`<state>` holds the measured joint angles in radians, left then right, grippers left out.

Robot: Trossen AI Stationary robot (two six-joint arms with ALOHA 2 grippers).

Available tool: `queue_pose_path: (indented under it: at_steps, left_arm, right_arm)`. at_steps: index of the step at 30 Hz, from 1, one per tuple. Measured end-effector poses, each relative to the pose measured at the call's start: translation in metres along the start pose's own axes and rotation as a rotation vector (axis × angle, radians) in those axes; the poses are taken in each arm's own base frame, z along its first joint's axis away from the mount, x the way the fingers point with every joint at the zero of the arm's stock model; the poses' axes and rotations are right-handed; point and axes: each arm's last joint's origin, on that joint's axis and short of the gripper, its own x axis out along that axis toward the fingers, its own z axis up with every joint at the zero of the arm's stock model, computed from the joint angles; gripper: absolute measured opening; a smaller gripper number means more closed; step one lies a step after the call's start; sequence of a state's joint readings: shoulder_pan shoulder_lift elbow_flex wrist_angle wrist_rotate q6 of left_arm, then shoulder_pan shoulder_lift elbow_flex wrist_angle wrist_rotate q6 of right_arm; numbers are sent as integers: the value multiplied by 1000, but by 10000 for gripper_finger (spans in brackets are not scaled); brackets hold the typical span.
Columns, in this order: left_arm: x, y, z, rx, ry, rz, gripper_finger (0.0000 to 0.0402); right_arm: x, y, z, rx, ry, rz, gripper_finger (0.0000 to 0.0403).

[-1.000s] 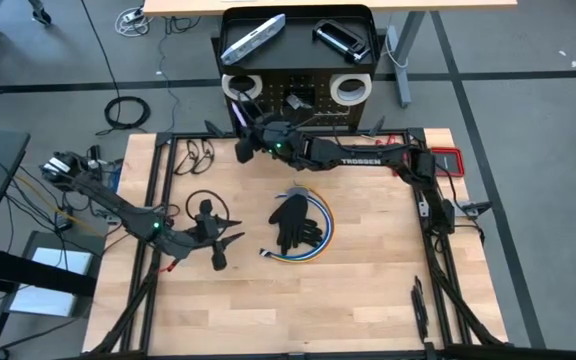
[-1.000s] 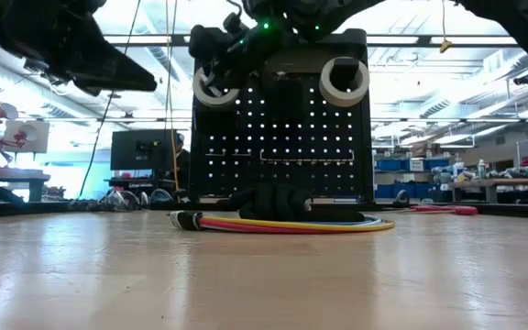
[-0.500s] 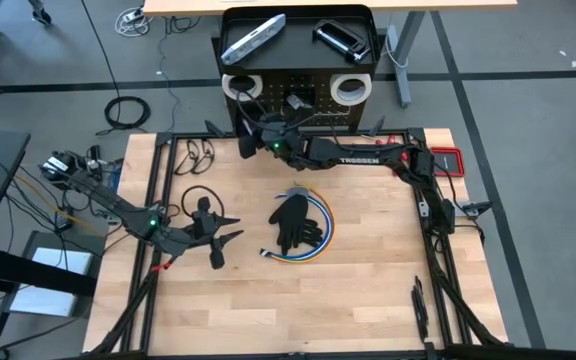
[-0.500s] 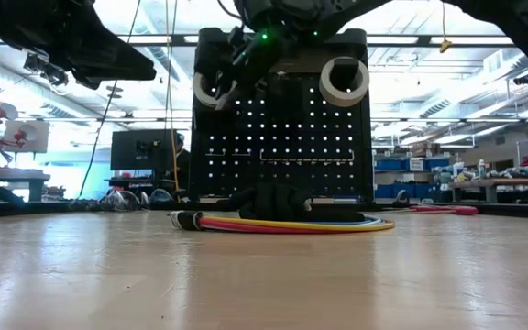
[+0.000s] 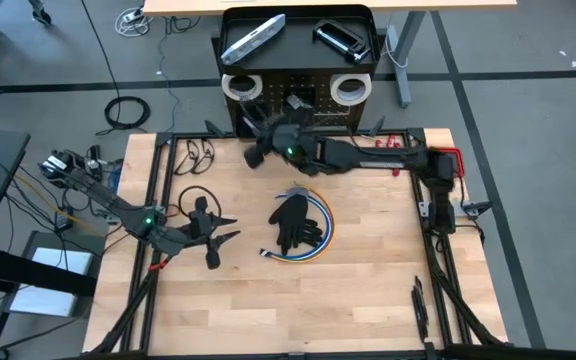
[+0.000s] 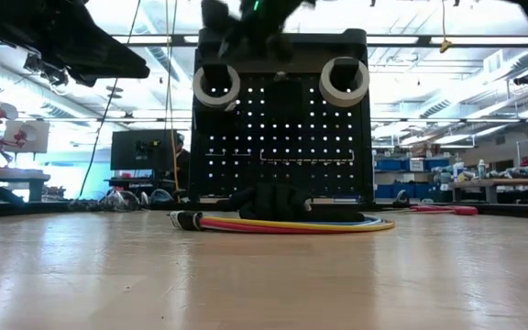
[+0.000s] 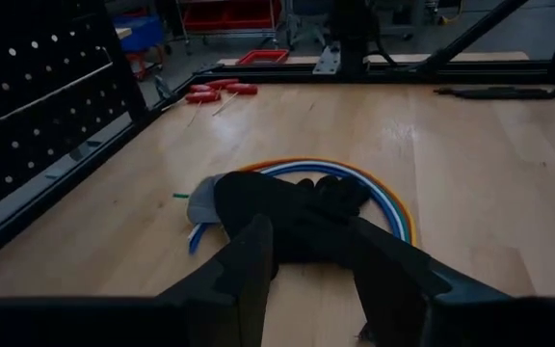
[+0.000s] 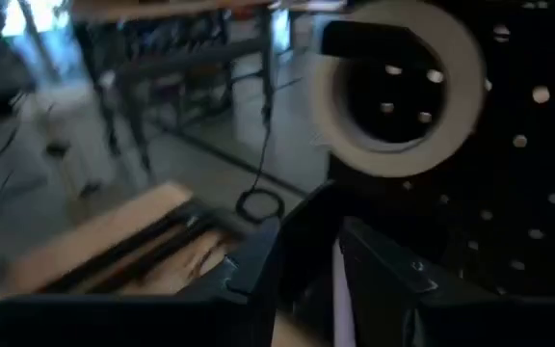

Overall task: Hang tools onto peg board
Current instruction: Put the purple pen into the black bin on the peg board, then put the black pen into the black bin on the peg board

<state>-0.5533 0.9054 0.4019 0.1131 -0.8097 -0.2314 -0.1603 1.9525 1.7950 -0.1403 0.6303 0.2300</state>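
Note:
The black peg board stands upright at the table's far edge. Two white tape rolls hang on its face. A silver-grey flat bar and a black clamp lie in its tray top. My right gripper hovers high in front of the board, just short of the left roll, open and empty. My left gripper hovers open over the table's left part. It faces a black glove that lies on a coil of coloured cables.
Red-handled tools lie by the far right rail. A black cable loop and thin cords lie on the left part of the table. Black frame rails border the wooden top. Bare wood stretches toward the near edge.
My right gripper has risen a little and shifted slightly, staying near the left tape roll, and has rolled somewhat. The roll stays hanging on the peg board.

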Motion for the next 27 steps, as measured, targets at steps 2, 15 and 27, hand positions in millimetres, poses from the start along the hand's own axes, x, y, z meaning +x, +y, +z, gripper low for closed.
queue_pose_path:
  at_steps: [2, 15, 27]
  left_arm:
    - [-3, 2, 1, -1, -1, -4, 145]
    - [1, 7, 6, -33, -45, 86, 145]
    - [22, -6, 14, -60, -137, -31, 145]
  right_arm:
    - [-28, 10, 4, -70, 47, 20, 121]
    - [-217, 46, -39, -200, 532, 140, 120]
    - [-308, 37, -131, 13, 1338, -171, 134]
